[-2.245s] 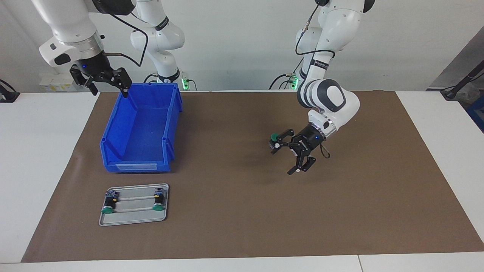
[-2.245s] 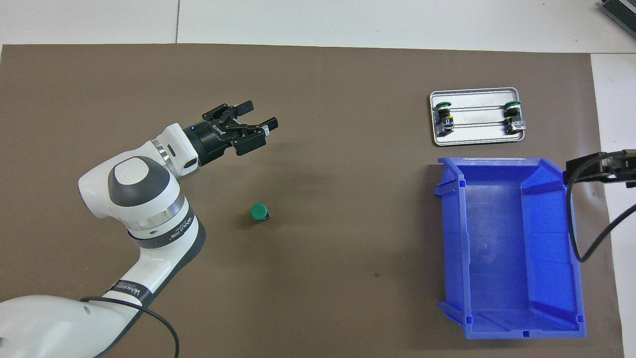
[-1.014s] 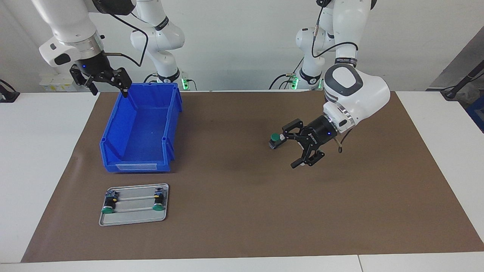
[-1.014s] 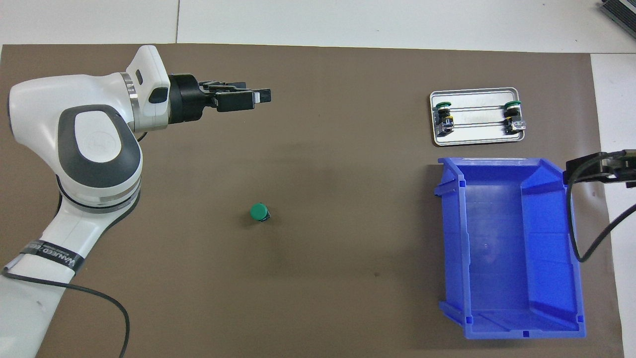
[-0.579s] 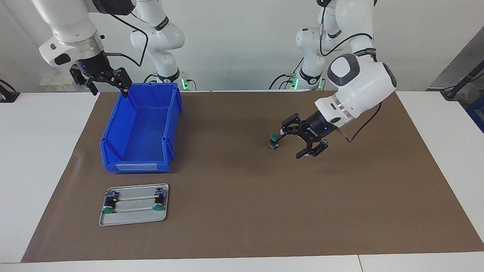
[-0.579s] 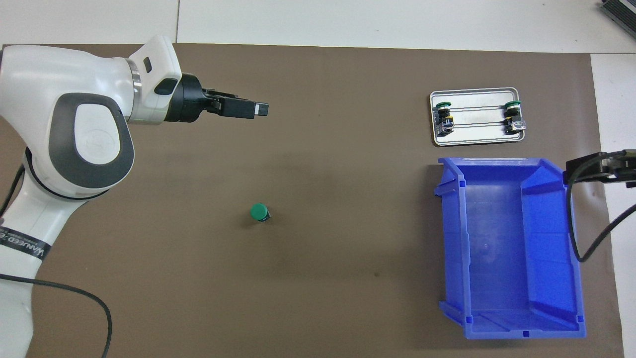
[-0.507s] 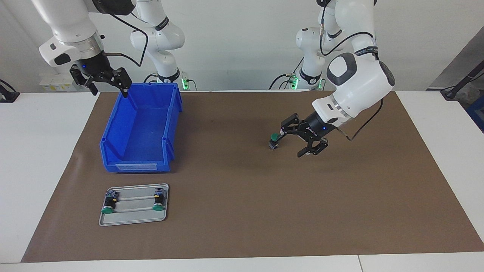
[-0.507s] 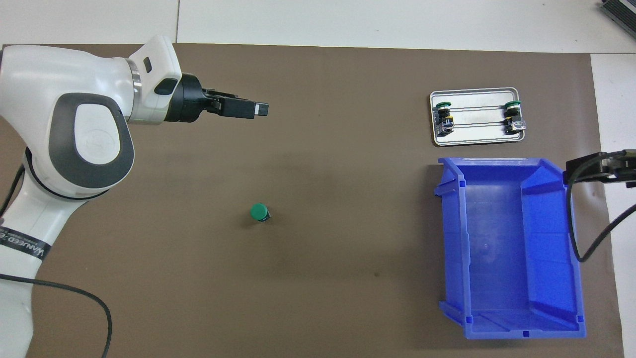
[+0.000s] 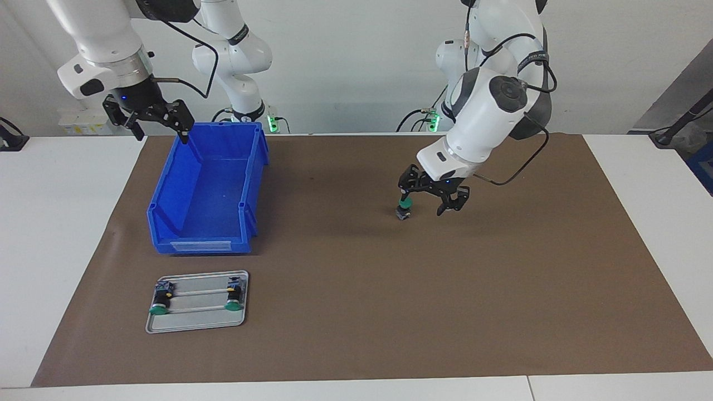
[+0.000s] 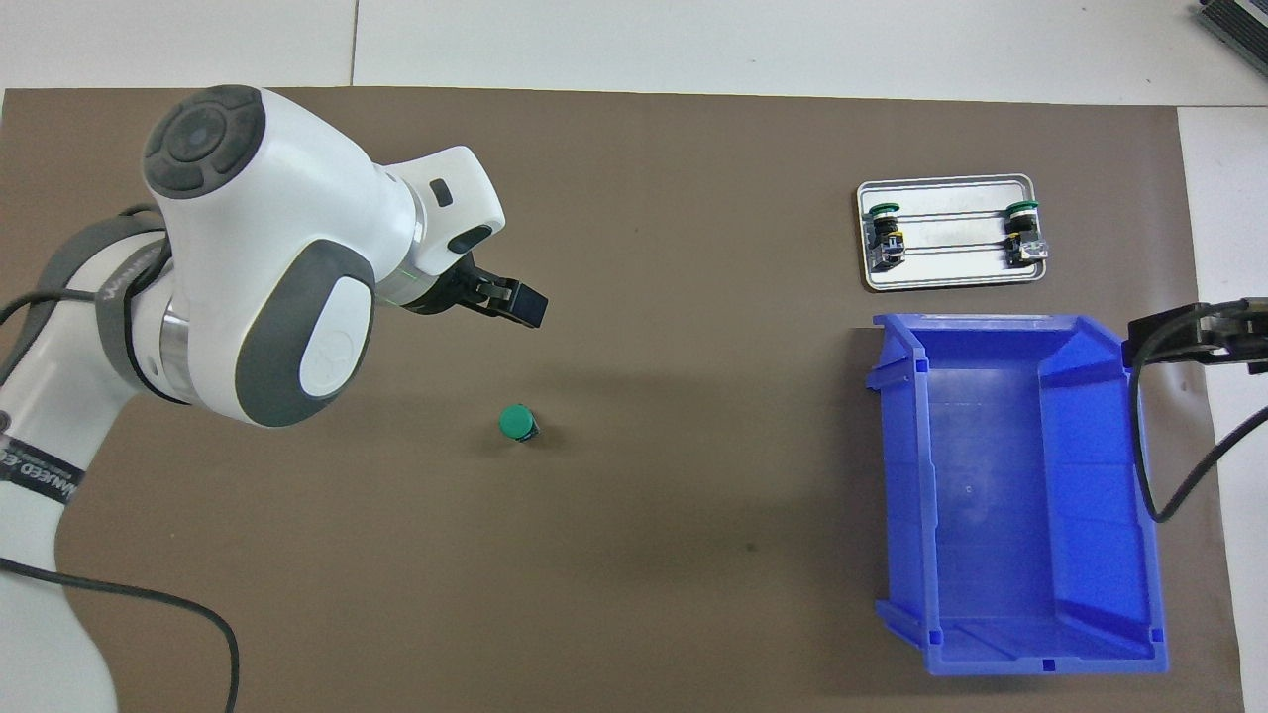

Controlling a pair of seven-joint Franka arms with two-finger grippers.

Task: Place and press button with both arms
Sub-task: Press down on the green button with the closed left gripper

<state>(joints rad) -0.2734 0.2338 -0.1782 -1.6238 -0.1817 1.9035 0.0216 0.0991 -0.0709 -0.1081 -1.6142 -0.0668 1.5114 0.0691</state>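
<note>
A small push-button with a round green cap on a black barrel stands upright on the brown mat that covers the table, about mid-depth and somewhat toward the left arm's end, well clear of every mat edge. The left gripper points down high over the mat, clear of the button, fingers spread apart and grasping nothing.

The right gripper waits in the air over the end of the open blue plastic bin farthest from the robots — fingers released, nothing between them. The bin sits at the right arm's end of the mat. Farther from the robots, a small silver metal tray lies near the mat's corner, carrying two more green-capped buttons.
</note>
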